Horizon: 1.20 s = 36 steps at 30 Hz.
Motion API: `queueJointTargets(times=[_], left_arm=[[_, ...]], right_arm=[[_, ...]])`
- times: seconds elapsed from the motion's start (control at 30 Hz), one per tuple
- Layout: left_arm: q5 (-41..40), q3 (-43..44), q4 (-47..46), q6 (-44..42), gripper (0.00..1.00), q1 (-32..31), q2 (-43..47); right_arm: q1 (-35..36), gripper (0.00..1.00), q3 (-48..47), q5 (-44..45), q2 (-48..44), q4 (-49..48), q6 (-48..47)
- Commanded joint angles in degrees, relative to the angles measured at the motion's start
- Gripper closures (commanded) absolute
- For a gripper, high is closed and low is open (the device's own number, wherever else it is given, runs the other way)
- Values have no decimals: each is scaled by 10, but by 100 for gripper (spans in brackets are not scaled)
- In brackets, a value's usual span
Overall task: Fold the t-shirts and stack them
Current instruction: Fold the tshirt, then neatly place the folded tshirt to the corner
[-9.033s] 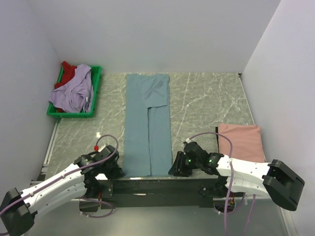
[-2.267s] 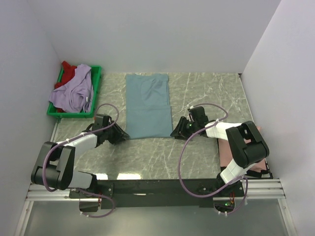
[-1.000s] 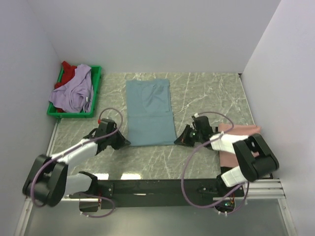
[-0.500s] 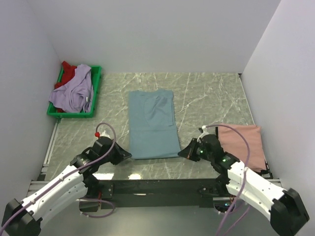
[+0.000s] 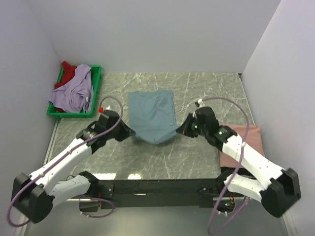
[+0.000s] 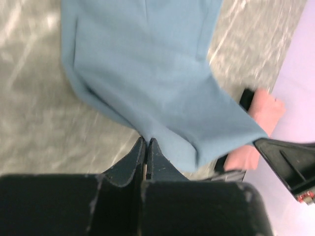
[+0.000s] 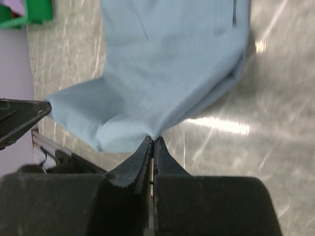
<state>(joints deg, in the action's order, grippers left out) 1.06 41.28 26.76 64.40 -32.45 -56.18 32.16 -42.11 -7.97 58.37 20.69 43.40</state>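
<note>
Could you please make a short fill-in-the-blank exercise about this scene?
1. The left gripper and the right gripper are both shut on the soft t-shirt whose colour is ____.
2. The green plastic tray holds the red t-shirt and a crumpled ____ one.
3. The folded salmon pink t-shirt lies partly under the ____ arm.
Missing words: grey-blue; lavender; right.

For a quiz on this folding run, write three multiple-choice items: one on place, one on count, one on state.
1. The pink shirt lies: A) in a tray B) on the table, right side C) in a gripper.
2. Shirts in the green tray: A) two B) one C) four.
3. The right gripper is: A) open B) shut on the pink shirt C) shut on the blue shirt.
Key: 1 B, folded at the right edge; 2 A, lavender shirt and red shirt; 3 C, pinching its corner.
</note>
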Motion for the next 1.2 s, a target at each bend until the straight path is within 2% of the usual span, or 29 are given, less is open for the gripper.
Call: queueJointTargets(times=[0.0,0.23,0.4,0.6,0.63,0.7,0.73,0.77,0.8,0.87,1.0,1.17], left_arm=[[21,78,-35,-48,100,47,-64],[88,231,-53,-88,100,147,-228],[129,373,-69,-102,100,201,-398],[170,559,-70,-114,100,243,-617],[179,576,-80,-112,100,248,-640],[203,621,-102,-111,87,264,-703],[213,635,-112,-108,77,268,-719],[218,647,-116,-109,68,277,-734],[223,654,-127,-111,58,281,-744],[214,635,-154,-111,44,294,-735],[196,603,-160,-115,41,304,-683],[152,550,-129,-139,46,286,-635]], right_arm=[[-27,100,-81,14,54,20,-44],[-102,100,-252,-42,248,28,-81],[-135,100,-436,-76,407,47,-101],[-170,100,-692,-122,652,80,-104],[-180,99,-757,-142,715,85,-100],[-189,82,-823,-158,773,95,-92],[-192,72,-878,-158,818,102,-91],[-199,50,-895,-158,833,110,-91],[-204,43,-904,-159,842,107,-93],[-216,26,-892,-157,838,89,-93],[-232,25,-827,-143,785,65,-101],[-222,25,-694,-130,697,48,-120]])
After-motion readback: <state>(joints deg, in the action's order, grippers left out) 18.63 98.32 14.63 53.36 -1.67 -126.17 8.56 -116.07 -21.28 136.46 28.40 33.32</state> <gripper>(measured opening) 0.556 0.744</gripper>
